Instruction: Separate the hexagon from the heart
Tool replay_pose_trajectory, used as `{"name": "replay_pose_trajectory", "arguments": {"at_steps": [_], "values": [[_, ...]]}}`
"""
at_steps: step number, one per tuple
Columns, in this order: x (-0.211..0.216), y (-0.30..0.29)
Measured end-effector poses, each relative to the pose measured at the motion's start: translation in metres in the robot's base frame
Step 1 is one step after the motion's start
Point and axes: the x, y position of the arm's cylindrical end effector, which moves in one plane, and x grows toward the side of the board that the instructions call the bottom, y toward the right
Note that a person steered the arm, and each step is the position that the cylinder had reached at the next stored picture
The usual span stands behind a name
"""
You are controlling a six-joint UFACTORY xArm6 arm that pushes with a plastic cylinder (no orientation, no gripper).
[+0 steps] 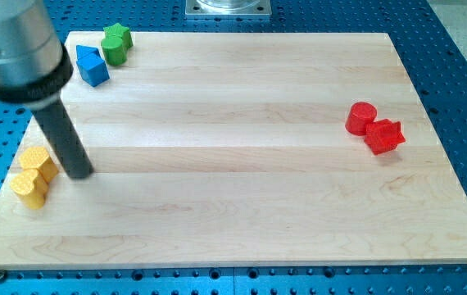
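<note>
A yellow hexagon block (36,161) and a yellow heart block (29,188) lie touching each other near the left edge of the wooden board (242,213), the hexagon above the heart. My tip (80,173) rests on the board just right of the hexagon, very close to it, and up and right of the heart. The dark rod rises from the tip toward the view's top left.
A blue block (92,65) and a green star block (116,43) sit together at the top left corner. A red cylinder (361,117) and a red star block (383,135) touch at the right side. Blue perforated table surrounds the board.
</note>
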Motion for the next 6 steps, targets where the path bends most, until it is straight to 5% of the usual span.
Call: {"name": "replay_pose_trajectory", "arguments": {"at_steps": [1, 2, 4, 6], "values": [[0.061, -0.002], [0.06, -0.079], [-0.053, -0.053], [-0.117, 0.017]]}}
